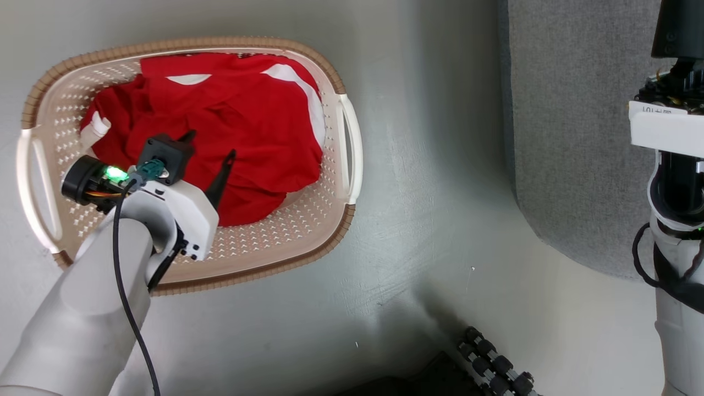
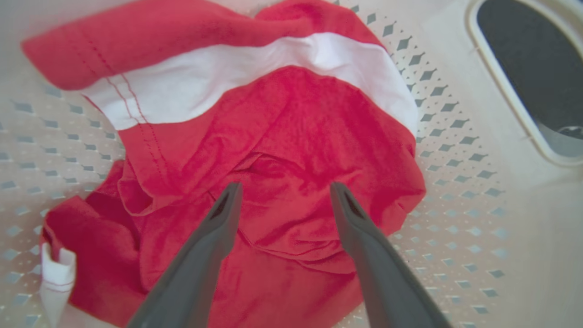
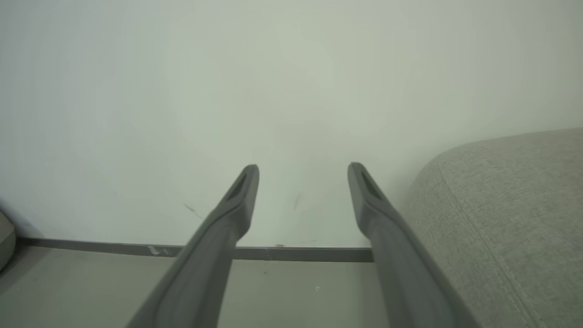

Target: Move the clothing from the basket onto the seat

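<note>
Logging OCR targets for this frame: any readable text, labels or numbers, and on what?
Nothing here reads cleanly.
On the white block of the right arm, head view: one line of dark print, too small to read.
On the clothing: red and white folds, no print to read.
On the basket: no text on its walls or rim.

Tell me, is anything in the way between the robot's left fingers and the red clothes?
No, nothing visible. The open fingers of the left gripper point straight at the red clothing in the basket, with no object between them.
</note>
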Robot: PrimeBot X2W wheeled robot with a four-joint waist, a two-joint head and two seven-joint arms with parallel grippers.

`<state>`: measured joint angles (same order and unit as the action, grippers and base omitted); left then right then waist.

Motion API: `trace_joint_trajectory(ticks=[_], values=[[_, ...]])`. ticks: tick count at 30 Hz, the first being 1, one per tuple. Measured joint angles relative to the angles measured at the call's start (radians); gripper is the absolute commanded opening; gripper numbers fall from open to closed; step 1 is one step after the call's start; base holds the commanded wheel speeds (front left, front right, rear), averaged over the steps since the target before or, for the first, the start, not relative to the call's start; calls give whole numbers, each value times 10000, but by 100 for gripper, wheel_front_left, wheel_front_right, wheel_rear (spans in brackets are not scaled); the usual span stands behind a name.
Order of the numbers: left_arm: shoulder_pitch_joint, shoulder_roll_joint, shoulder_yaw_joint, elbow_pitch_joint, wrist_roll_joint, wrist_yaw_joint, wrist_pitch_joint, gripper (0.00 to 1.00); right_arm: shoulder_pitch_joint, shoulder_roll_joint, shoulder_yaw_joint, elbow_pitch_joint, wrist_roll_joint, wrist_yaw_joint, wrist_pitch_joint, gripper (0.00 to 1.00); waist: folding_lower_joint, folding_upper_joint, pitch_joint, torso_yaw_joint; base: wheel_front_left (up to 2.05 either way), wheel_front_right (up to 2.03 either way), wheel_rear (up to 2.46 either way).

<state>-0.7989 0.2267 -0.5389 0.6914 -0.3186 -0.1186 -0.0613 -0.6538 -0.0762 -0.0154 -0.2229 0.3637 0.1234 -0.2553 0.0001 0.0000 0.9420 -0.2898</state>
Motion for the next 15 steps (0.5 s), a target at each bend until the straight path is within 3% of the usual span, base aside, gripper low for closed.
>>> trace_joint_trajectory(ticks=[15], values=[[-658,504,100,1450,203,182,541,100,-366,138,176,-33,140,2,0,100,0,0,645,-615,0,0,0]])
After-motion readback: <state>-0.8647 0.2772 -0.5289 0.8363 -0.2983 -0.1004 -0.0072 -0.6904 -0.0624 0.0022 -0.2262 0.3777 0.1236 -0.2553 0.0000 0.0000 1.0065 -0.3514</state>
